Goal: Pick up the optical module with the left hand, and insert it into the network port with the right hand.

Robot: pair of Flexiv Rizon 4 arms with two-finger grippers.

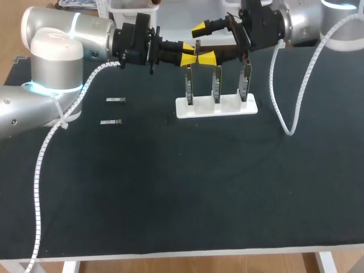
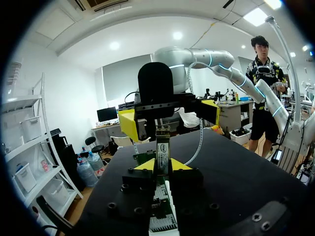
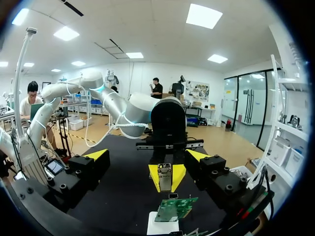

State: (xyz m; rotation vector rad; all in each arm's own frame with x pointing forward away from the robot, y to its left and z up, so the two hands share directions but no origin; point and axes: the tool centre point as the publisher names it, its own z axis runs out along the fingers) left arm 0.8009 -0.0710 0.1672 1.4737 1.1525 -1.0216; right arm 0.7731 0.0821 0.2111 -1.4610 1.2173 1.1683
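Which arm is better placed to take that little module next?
Right. The right arm has its jaws open on either side of the optical module, which the left arm holds pinched in its jaws above the circuit boards; it likely need only close and take over.

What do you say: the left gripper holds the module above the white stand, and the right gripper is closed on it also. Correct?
Not quite. The left gripper does hold the module above the white stand, but the right gripper is open, its fingers clear of it, as the right wrist view shows.
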